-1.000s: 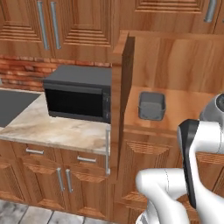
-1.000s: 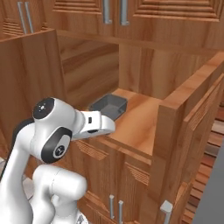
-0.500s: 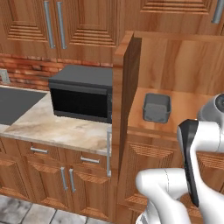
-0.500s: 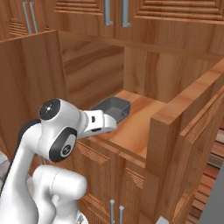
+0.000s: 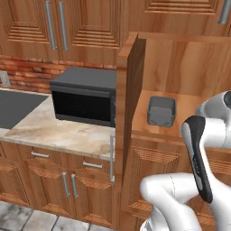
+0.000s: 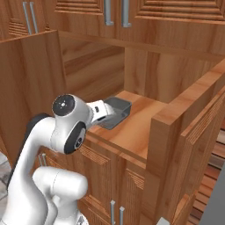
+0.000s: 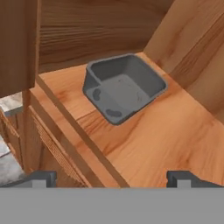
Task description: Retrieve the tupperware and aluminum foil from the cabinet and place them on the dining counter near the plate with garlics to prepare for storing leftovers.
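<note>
The tupperware point(image 5: 161, 110) point(image 6: 116, 112) point(image 7: 122, 87), a dark grey empty tub, sits upright on the plain wood shelf point(image 7: 153, 140) of the open cabinet point(image 5: 180, 67), near the shelf's front left. My gripper point(image 7: 111, 179) is open and empty, its fingertips point(image 7: 41, 177) spread wide, held short of the shelf's front edge and pointed at the tub without touching it. In the right base view my hand reaches toward the tub from the left. The aluminum foil, the dining counter and the plate with garlics are out of view.
The cabinet's open door point(image 5: 128, 99) stands edge-on to the left of the shelf; the other door point(image 6: 184, 132) juts out on the right. A black microwave point(image 5: 85, 97) rests on a marbled counter point(image 5: 58, 133). Closed cabinets lie above and below.
Both base views have barely shifted: the open cabinet and tub are about as close as before. The arm has reached further toward the tub and the gripper stays open.
</note>
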### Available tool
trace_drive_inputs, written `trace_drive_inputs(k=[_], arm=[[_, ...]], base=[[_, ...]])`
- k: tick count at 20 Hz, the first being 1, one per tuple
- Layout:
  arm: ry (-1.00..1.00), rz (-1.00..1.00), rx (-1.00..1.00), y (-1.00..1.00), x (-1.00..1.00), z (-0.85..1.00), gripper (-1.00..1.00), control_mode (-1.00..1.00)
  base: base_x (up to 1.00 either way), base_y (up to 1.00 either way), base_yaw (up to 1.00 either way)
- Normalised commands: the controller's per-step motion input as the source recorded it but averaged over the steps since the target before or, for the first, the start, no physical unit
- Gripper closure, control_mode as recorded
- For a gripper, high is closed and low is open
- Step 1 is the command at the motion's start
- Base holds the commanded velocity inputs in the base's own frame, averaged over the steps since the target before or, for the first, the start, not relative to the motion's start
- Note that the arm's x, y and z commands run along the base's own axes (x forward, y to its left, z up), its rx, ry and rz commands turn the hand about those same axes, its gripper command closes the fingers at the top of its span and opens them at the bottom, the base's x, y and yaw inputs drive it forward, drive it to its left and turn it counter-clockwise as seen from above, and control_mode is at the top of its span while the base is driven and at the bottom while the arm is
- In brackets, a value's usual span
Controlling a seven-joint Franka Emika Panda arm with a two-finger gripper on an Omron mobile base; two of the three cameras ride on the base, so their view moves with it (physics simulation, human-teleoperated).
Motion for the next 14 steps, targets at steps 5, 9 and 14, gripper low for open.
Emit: trace_drive_inputs(k=[5, 9, 14], arm=[[0.01, 0.24, 0.02, 0.0, 0.42, 0.0, -1.0, -1.0], [0.0, 0.13, 0.05, 0.1, 0.43, 0.0, -1.0, -1.0], [0.0, 0.2, 0.0, 0.16, 0.34, -0.14, -1.0, -1.0]], base=[[0.0, 0.0, 0.0], [0.0, 0.0, 0.0], [0.0, 0.0, 0.0]])
